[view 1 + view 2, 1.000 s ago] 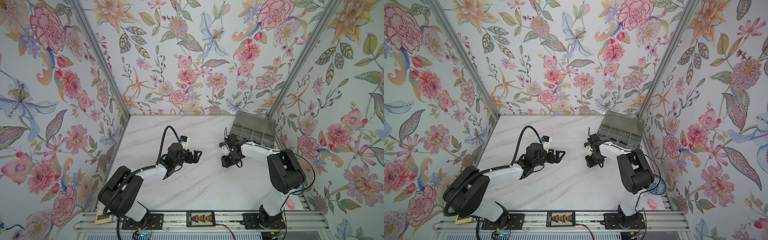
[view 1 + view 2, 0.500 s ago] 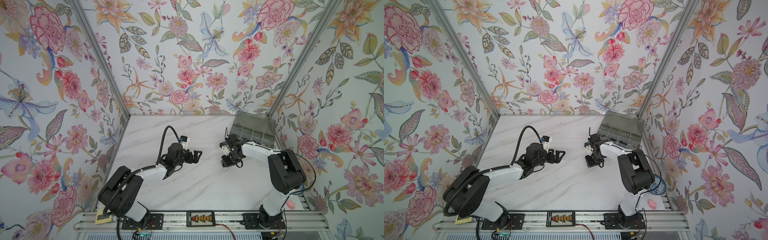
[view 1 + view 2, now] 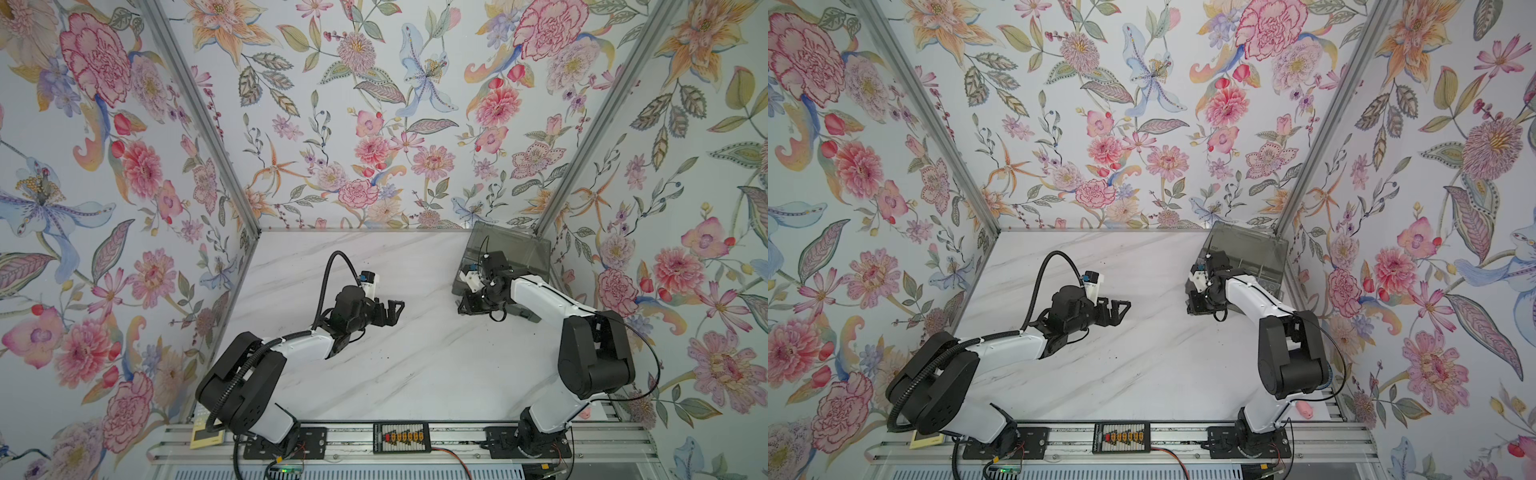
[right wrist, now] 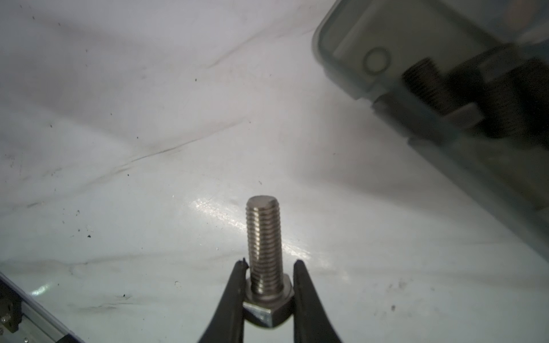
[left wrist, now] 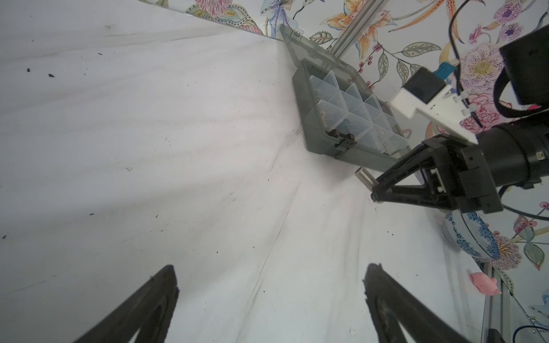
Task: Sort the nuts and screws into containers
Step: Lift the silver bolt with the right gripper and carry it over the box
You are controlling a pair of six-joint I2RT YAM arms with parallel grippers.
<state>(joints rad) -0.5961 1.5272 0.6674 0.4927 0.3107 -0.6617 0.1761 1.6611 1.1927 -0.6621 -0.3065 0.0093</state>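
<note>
Pinching the silver hex-head threaded bolt (image 4: 263, 252) by its head, the right gripper (image 4: 269, 292) needed carrying over the smoky-grey plastic organiser box (image 5: 323, 148), the left gripper (image 5: 270, 300) idle, spread.
</note>
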